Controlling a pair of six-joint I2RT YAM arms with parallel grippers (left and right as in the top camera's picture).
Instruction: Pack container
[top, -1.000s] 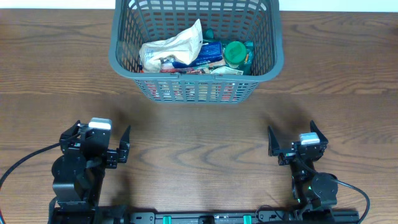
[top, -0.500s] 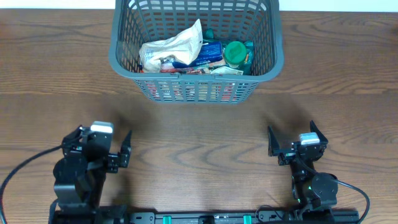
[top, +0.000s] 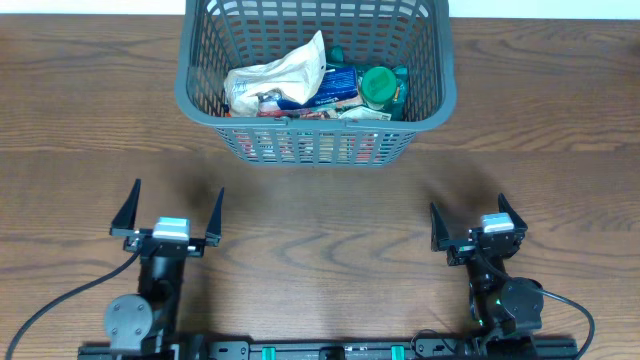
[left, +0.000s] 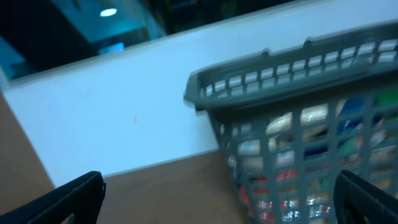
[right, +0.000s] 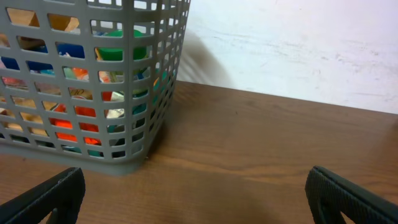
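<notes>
Tabletop (top: 320, 200) separates container (top: 300, 119) from left end effector (top: 178, 188) and right end effector (top: 467, 205), both gaping empty.

One view from straight above, two low views from the wrists.
The table (top: 320, 215) is looked down on from overhead, with the basket (top: 300, 148) at the far side. The left wrist view is tilted upward and blurred, taking in the basket's left corner and a white wall (left: 124, 112). The right wrist view is held low and level, near the basket's right corner. The basket is shared by all three.
</notes>
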